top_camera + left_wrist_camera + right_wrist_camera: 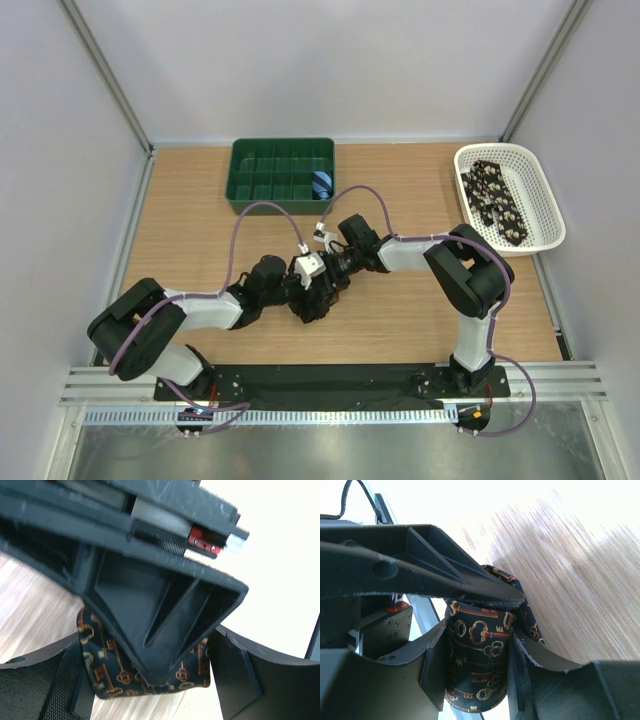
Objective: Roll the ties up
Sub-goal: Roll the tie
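Tie roll (477,645), dark with orange keys, clamped between the fingers of the right pincer (479,675) at the middle of the bench (200,210), pale wood between white walls (320,60). From above, hidden under both wrists. More ties (497,203) in the white basket (537,190) far right, green tray (265,175) behind. Left pincer (147,677) spread either side of the roll, contact unclear. Arms bent inward, meeting tip to tip.

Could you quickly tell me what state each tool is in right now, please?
Left tool: open, jaws either side of the rolled key-print tie; contact cannot be told.
Right tool: closed, holding the rolled key-print tie.
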Action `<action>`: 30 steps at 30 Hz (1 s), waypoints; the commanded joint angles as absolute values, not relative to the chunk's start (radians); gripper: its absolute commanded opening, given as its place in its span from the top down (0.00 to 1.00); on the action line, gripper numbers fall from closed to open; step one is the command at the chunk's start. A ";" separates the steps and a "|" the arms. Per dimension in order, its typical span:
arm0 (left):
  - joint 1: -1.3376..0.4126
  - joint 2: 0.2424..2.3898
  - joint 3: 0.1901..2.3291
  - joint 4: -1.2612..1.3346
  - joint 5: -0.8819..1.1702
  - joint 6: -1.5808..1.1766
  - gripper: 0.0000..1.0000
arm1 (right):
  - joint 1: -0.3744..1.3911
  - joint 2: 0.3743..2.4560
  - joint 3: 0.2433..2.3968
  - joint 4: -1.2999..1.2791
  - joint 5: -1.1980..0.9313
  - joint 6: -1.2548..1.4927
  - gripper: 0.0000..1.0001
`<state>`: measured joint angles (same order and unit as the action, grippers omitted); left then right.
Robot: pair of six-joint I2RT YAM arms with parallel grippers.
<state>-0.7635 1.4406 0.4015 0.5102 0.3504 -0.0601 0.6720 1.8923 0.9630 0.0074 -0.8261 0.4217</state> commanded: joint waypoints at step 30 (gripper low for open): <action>-0.799 1.440 0.417 0.624 0.288 0.025 0.30 | 0.661 1.942 0.910 0.078 -0.859 0.469 0.89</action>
